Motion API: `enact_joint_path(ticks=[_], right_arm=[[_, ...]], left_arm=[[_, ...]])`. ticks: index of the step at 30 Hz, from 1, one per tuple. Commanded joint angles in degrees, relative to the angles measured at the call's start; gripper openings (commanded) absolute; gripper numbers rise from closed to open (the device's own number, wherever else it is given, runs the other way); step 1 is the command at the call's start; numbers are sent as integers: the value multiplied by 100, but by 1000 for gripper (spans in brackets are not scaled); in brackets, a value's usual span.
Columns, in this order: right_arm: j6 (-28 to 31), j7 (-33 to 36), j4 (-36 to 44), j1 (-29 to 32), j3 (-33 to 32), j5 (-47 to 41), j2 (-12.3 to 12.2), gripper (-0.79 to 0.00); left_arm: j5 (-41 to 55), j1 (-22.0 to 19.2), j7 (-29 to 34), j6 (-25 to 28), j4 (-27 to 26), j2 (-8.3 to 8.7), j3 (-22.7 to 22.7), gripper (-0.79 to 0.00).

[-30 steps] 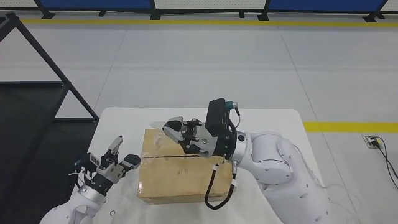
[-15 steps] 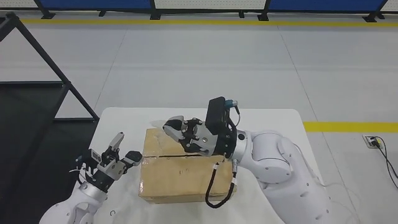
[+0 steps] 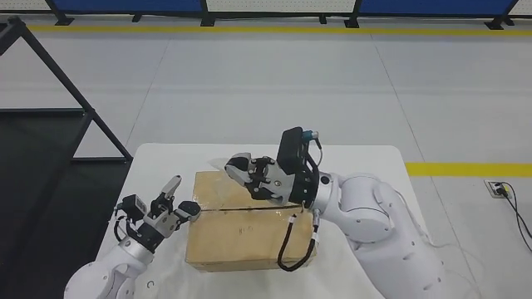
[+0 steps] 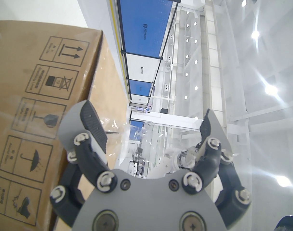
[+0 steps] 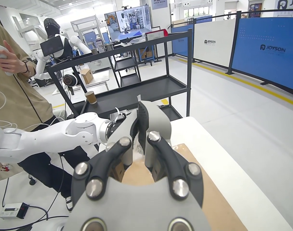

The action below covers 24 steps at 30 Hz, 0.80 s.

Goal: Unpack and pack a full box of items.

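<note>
Since the earlier frame the left gripper (image 3: 183, 195) has closed in on the box (image 3: 241, 232) from its left side and now sits just beside that side wall, while the right gripper (image 3: 237, 166) has drifted slightly toward the far edge; the box itself looks unmoved. The box sits mid-table, flaps down, centre seam closed, printed handling symbols on the side facing the left wrist camera. Clear tape (image 4: 112, 127) shows loose and crinkled by the top corner near the left gripper. The right gripper hangs over the far half of the lid, jaws pressed together, and by the look of the sliver sticking out at the tips they pinch a strip of that tape; the strip is thin and see-through, so this is a judgement. Left gripper jaws are spread wide with nothing between them; one pad (image 4: 93, 123) is near the cardboard, and whether it touches cannot be told. The table (image 3: 366, 162) is white, with bare top around the box. Progress: very early, probably peeling the tape to open the lid; no flap is raised and no item is out, so all the unpacking and the whole repacking are left
</note>
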State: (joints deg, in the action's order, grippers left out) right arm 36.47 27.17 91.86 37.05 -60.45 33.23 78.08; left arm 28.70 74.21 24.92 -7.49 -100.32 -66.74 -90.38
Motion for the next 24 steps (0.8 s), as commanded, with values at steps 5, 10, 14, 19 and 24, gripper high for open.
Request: enact_joint_path(ticks=[5,10,14,19,24], right_arm=[[-51,85,-149,151,-195,-25,-59,-785],[-54,72,-284,321,-391,-69,-115,-785],[3,57,-394,460,-547,-146,-161,-785],[122,14,-466,629,-710,-247,-215,-785],[167,-61,-536,782,-816,-298,-257,-785]], left_arm=[[-46,-47,10,-69,83,5,40,0],[-85,-65,46,-115,107,12,56,0],[-101,-72,50,-141,116,15,64,0],[-98,-63,41,-147,114,16,80,0],[-117,-63,31,-146,113,17,111,0]])
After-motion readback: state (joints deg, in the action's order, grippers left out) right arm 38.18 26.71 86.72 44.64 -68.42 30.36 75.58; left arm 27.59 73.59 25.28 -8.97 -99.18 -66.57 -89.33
